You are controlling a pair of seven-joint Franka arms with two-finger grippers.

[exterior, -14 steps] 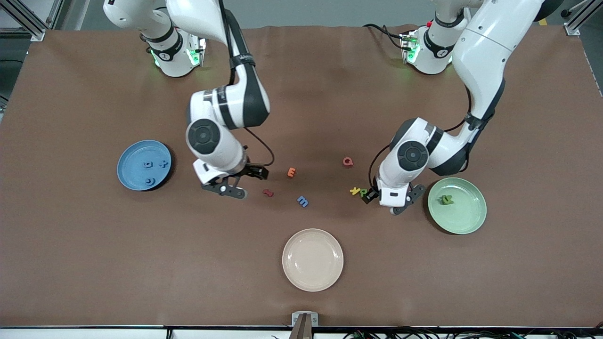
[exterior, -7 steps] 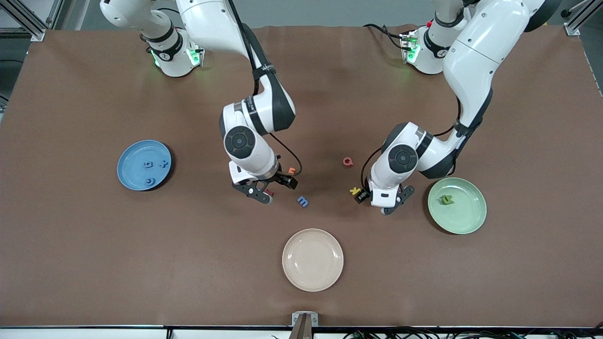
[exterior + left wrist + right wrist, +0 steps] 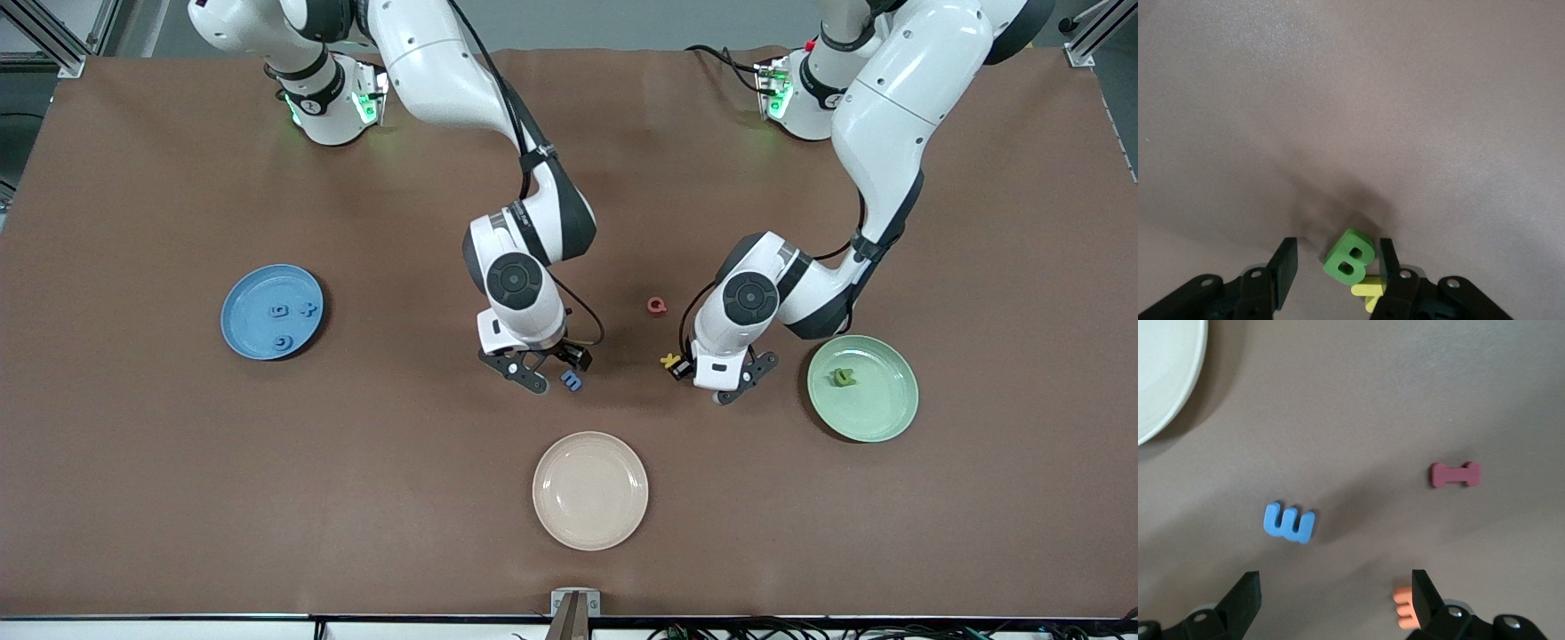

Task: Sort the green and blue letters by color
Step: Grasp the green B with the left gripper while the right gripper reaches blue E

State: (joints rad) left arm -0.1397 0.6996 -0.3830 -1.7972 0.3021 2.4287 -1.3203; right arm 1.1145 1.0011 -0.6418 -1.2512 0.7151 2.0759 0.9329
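Left gripper [image 3: 722,380] hangs low over the table beside the green plate [image 3: 880,420], on that plate's side toward the right arm's end. Its fingers [image 3: 1286,263] are spread apart in the left wrist view, with the green B [image 3: 1350,257] lying between them, close against one finger, and a yellow letter [image 3: 1368,292] touching the B. From the front only the yellow letter [image 3: 669,360] peeks out beside the wrist; the B is hidden under the arm.

Right gripper [image 3: 549,373] is low over the middle of the table, its fingers [image 3: 1245,597] wide apart. The blue m [image 3: 1289,523] lies flat just ahead of the open gap, and in the front view the blue m [image 3: 572,380] sits right beside the gripper, toward the left arm's end. The right wrist view also shows a dark red letter [image 3: 1455,474] and an orange letter [image 3: 1403,607] against one finger, both covered by the arm from the front.

The green plate holds one green letter [image 3: 842,378]. The blue plate [image 3: 244,333], toward the right arm's end, holds three blue letters [image 3: 293,322]. The cream plate [image 3: 590,490], nearest the front camera, has its edge showing in the right wrist view [image 3: 1165,380]. A red letter [image 3: 656,306] lies alone between the two arms.
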